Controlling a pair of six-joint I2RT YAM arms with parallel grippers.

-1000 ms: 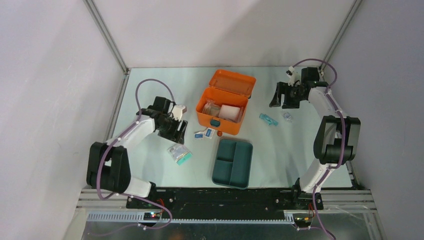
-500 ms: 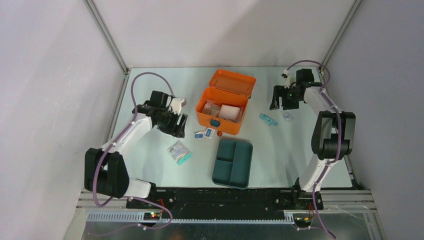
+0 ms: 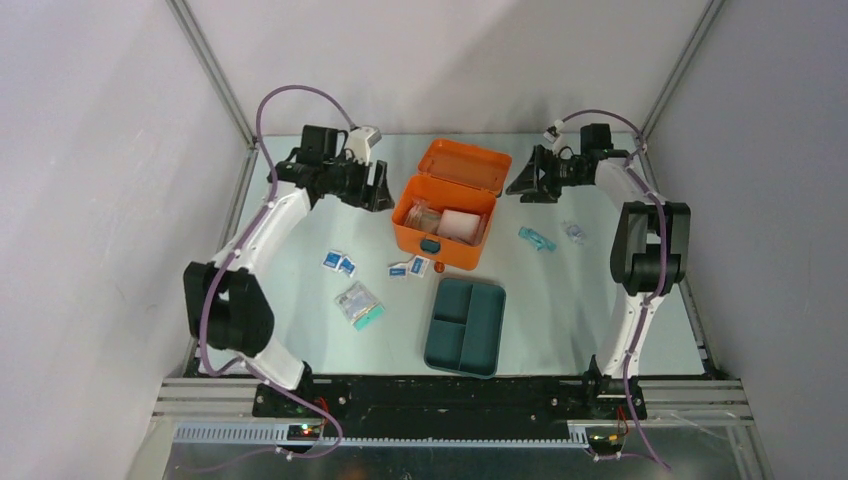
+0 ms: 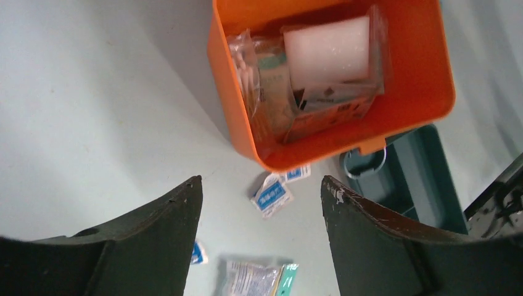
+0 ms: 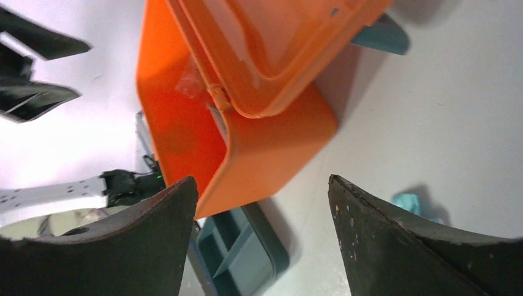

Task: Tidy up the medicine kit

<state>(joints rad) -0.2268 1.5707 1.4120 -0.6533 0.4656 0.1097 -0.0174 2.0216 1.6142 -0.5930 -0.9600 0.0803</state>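
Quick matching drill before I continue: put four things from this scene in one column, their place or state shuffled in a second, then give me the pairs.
1. medicine kit
2. compartment tray
3. left tool
4. right tool

A. open, empty, right of the kit
B. lid open, packets inside
C. open, empty, left of the kit
D. flat on the table, in front of the kit

Pairs: 1-B, 2-D, 3-C, 4-A

On the pale worktop [image 3: 300, 300] we see a dark teal compartment tray [image 3: 465, 326] lying flat. Left of it rests a clear packet with a teal end [image 3: 359, 306]. Two small blue-white sachets [image 3: 338, 263] lie together, and another pair [image 3: 410, 267] sits apart from them. A small teal-clear item [image 3: 537, 238] lies beside a clear packet [image 3: 575, 233].
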